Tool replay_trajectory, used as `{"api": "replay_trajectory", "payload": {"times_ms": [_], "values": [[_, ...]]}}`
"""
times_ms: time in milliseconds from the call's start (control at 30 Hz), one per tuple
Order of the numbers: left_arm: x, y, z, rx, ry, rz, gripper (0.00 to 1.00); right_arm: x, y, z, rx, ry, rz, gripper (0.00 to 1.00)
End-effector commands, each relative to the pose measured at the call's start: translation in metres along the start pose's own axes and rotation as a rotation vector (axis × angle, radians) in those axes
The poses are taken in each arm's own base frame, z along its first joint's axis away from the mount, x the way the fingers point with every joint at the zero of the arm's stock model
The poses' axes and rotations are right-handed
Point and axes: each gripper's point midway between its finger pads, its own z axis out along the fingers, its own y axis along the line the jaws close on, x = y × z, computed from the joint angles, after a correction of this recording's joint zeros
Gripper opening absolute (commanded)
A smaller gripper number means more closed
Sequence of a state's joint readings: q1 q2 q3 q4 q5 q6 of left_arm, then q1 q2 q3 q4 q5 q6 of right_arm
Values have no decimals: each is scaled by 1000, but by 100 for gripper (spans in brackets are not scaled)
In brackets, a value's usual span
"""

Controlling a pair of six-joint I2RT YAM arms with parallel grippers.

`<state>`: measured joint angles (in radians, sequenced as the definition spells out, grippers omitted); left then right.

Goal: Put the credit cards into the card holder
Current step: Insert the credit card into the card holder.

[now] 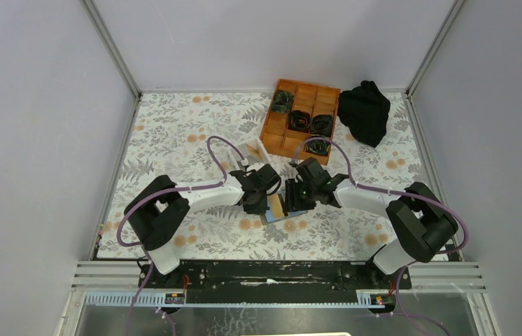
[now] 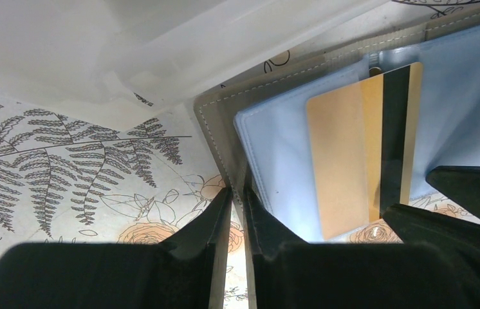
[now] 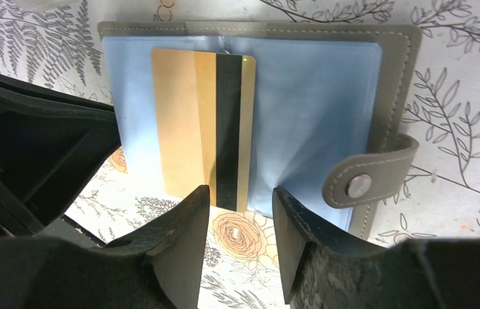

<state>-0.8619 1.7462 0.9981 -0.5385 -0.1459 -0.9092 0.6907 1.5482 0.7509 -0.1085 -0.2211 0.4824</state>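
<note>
The card holder (image 3: 392, 84) lies open on the flowered tablecloth, grey outside, pale blue sleeves inside, snap strap (image 3: 360, 183) at its right. A tan-gold credit card (image 3: 195, 122) with a black stripe lies on the left sleeves, its near end past the sleeve edge. My right gripper (image 3: 240, 203) is open just short of that end, touching nothing. My left gripper (image 2: 237, 193) is shut on the card holder's grey edge (image 2: 215, 129), with the gold card (image 2: 353, 161) to its right. From above, both grippers (image 1: 262, 199) (image 1: 299, 199) meet over the card holder (image 1: 286, 217).
A white box (image 2: 160, 51) stands close behind the holder on the left arm's side. An orange gridded tray (image 1: 300, 119) with dark items sits at the back, a black cloth (image 1: 364, 110) to its right. White walls enclose the table.
</note>
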Motion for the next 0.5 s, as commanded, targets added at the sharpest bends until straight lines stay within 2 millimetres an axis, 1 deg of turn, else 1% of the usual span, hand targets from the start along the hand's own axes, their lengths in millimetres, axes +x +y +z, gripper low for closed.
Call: {"api": "replay_trajectory", "payload": {"times_ms": [0,100,267,467], "values": [[13,49,48,-167,-2,0,19,14,-27,-6,116,21,9,48],[14,50,48,-168,-1,2,18,8,-26,-7,117,-15,16,44],[14,51,49,-170,0,4,19,-5,-22,-8,113,-73,34,32],[15,53,49,-173,4,6,18,-21,-16,-7,109,-104,29,21]]}}
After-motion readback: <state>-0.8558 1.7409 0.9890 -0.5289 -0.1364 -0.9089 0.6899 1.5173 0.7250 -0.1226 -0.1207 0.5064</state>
